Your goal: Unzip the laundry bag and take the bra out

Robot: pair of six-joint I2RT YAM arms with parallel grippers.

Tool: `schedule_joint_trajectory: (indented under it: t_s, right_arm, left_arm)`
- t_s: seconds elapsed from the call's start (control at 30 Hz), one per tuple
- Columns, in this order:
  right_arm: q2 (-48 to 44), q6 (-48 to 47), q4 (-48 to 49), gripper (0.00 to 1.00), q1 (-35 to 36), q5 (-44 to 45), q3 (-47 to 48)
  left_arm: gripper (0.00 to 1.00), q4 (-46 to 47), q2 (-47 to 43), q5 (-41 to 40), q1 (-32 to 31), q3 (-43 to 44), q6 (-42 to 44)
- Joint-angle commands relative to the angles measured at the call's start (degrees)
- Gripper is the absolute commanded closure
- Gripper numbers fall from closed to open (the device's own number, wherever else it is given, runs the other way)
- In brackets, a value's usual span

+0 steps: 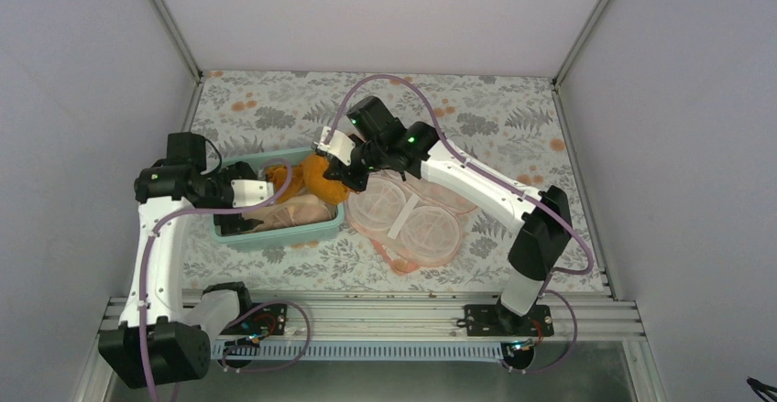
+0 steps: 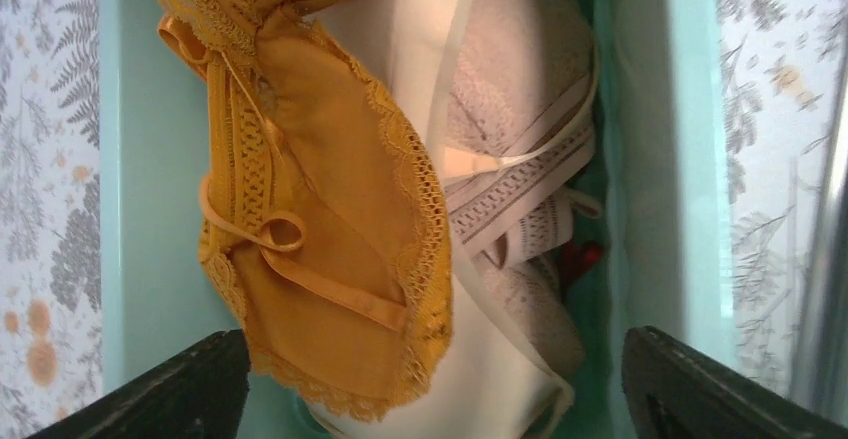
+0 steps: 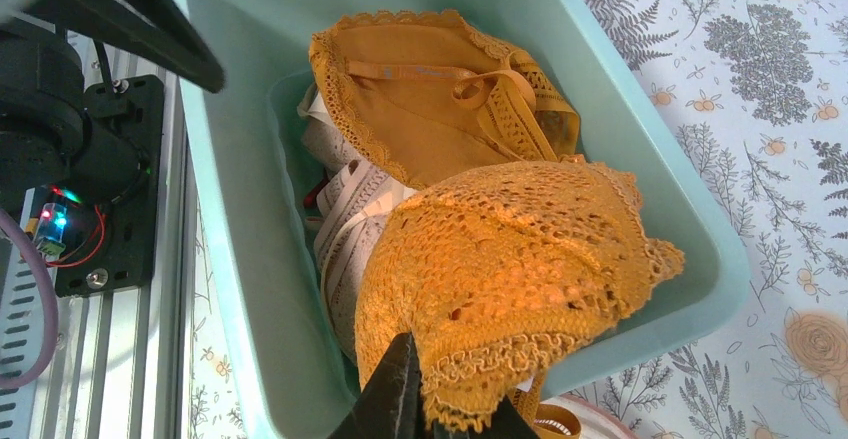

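Right wrist view: the mustard lace bra (image 3: 520, 259) is pinched at its cup hem by the closed right gripper (image 3: 430, 414) and draped into the teal tub (image 3: 700, 249). Light, soft, limp handling is expected; hem or strap is best gripped. The left gripper (image 2: 435, 389) is spread open near it.

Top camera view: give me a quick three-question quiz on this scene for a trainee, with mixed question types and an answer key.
1. True or false: the right gripper is shut on the mustard-orange bra.
2. Relative to the teal tub, where does the laundry bag lie? A) inside it B) on the table, to its right C) on top of it
3. Short answer: which gripper is open?
Key: 1 true; 2 B; 3 the left gripper.
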Motion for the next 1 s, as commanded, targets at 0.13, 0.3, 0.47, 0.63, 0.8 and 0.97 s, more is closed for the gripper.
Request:
schedule_joint_trajectory:
  t_s: [0.13,0.3,0.47,0.63,0.8,0.97]
  right_arm:
    - [0.75,0.37,1.03,0.96,-0.25,-0.97,1.03]
    - [0.83,-0.27,0.58,0.96,-0.21,-1.82,1.3]
    - [1.02,-1.24,-0.74,0.96,-0.25,-2.59,2.27]
    - [0.05,-6.39,-5.92,0.96,-0.2,-12.86,4.63]
    - [-0.08,-10.72,-8.19,0.96,0.07,-19.38,5.64]
    - [3.48,-14.76,-12.76,0.96,1.37,-25.46,9.9]
  left_arm:
    - [0.27,14.31,2.42,-3.25,-1.56,-7.61,1.19]
    - [0.57,17.11,1.61,-2.48,-1.79,-9.44,1.51]
    - [0.97,11.83,0.42,1.13,-1.99,-6.13,0.82]
    - [0.98,-2.05,0.13,-0.32,-1.86,5.77,-1.38]
    - [0.98,-4.42,-4.6,-10.65,-1.9,9.05,-5.68]
    - [0.98,-4.5,-7.72,-22.62,-1.86,7.87,-6.95]
